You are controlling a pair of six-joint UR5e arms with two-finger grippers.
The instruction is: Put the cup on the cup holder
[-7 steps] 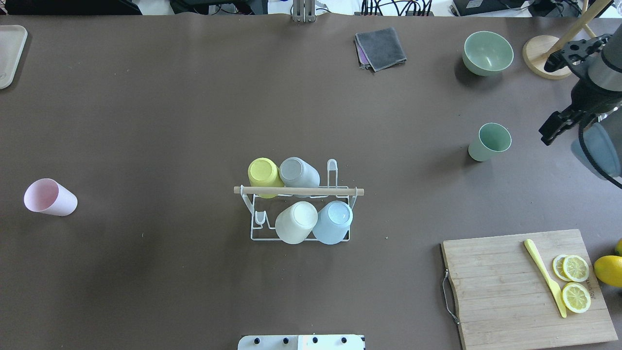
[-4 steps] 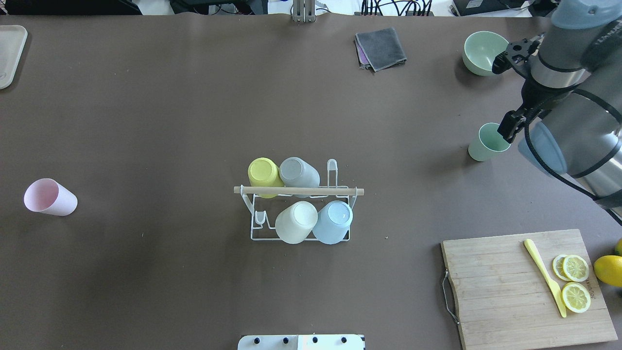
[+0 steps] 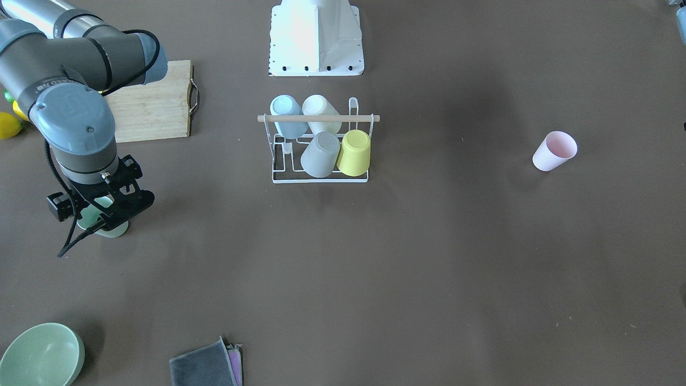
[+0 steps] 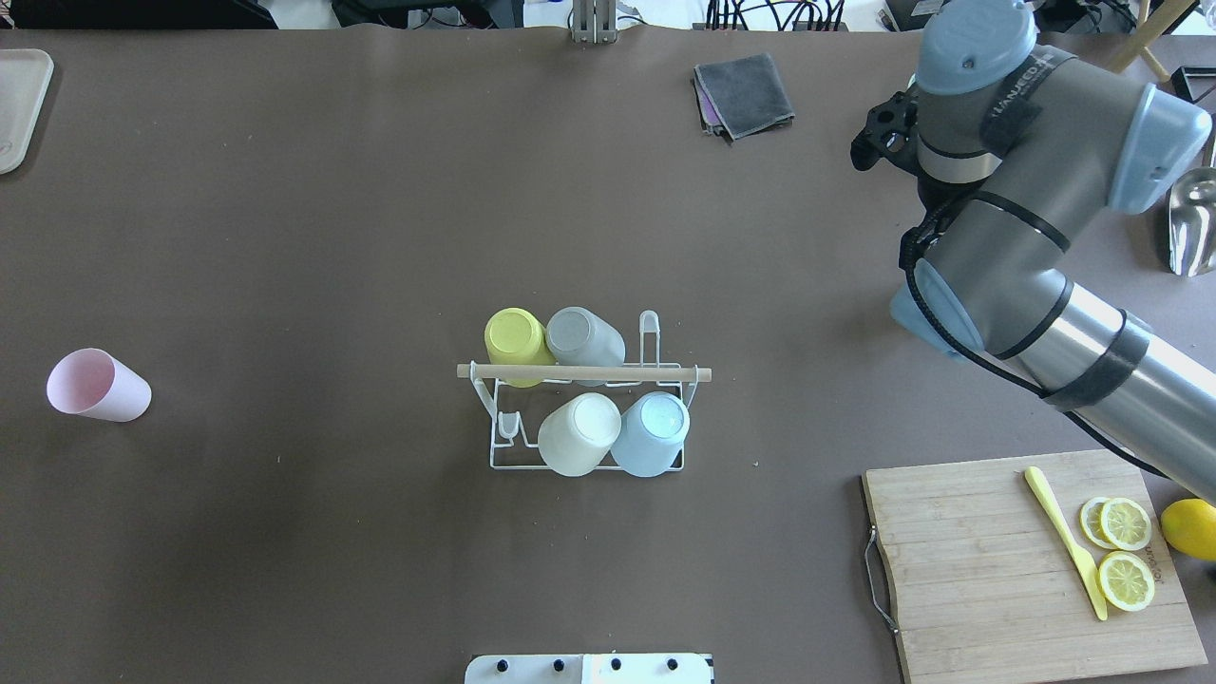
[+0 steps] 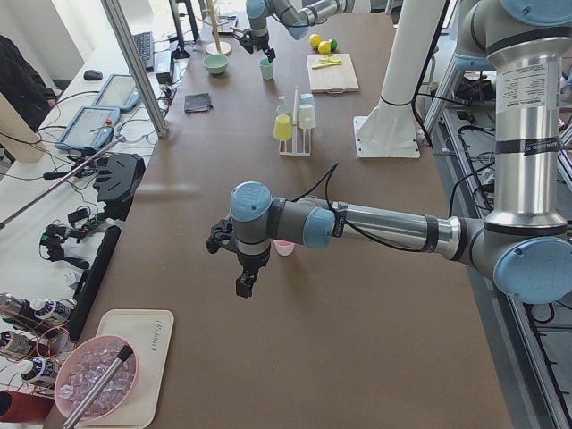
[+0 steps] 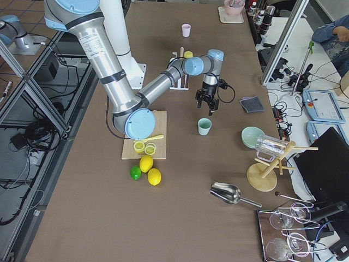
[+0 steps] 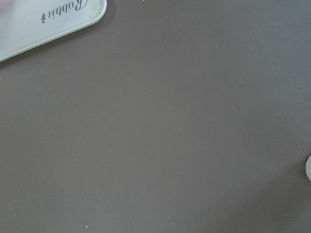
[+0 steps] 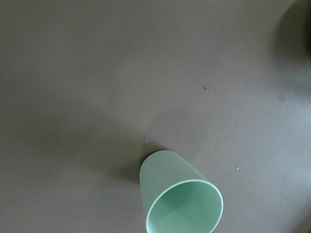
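The white wire cup holder with its wooden rod stands mid-table and holds several upturned cups; it also shows in the front-facing view. A green cup stands upright under my right gripper, which hangs just above it, fingers apart and empty. The right wrist view looks down on that cup. The right arm hides it in the overhead view. A pink cup stands upright at the far left. My left gripper hovers near the pink cup; I cannot tell whether it is open or shut.
A grey cloth lies at the back. A green bowl sits beyond the green cup. A cutting board with lemon slices and a yellow knife is at the front right. A white tray is at the far left.
My right arm has swung in from the table's right edge and now sits over the green cup, hiding it and the bowl in the overhead view. Nothing else has moved.
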